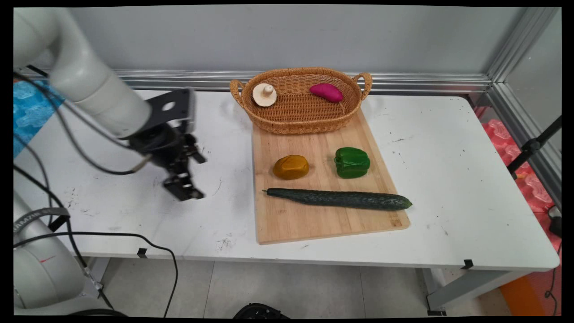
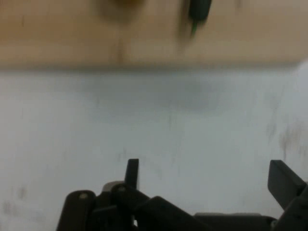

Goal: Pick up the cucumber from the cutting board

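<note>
The hand [image 1: 187, 172] hangs over bare desk [image 1: 448, 179] left of the board [image 1: 323, 220], its two fingers spread wide apart and empty. In the hand view the fingers [image 2: 132, 172] stand at the bottom with white desk [image 2: 154, 125] between them, and the board's [image 2: 72, 38] edge runs across the top with the cucumber's [image 2: 198, 9] stem end just showing.

Nearest the hand is the board's left edge, and on the board the cucumber's [image 1: 341, 198] stem tip and the potato [image 1: 291, 167].

Counted: one wooden board, carrying one potato, one green pepper [image 1: 352, 162] and one cucumber. The potato and pepper sit side by side, apart; the cucumber lies across the board in front of them, its far end reaching past the right edge. One wicker basket [image 1: 300, 121] with two handles rests on the board's far end, holding one mushroom [image 1: 264, 94] on the left and one magenta sweet potato [image 1: 326, 92] on the right, well apart.

No brand, label or writing can be read on any of these things.
</note>
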`<control>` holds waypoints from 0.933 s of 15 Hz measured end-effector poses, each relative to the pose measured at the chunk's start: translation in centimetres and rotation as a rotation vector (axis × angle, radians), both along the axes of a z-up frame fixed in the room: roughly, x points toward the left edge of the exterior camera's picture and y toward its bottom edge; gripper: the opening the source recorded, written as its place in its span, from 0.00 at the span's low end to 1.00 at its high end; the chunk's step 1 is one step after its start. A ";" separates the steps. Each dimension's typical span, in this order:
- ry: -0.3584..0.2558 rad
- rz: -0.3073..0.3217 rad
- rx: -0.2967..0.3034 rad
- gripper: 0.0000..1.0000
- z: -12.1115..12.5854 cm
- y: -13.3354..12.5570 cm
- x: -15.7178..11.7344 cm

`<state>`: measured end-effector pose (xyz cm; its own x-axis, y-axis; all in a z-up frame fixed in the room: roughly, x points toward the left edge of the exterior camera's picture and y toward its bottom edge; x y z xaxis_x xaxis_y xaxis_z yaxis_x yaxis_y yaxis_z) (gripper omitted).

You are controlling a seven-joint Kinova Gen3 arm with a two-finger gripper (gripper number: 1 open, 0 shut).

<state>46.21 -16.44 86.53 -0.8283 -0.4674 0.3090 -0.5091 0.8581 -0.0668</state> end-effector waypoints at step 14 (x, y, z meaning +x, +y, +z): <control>0.152 -0.097 -0.092 1.00 -4.0 -8.8 -17.0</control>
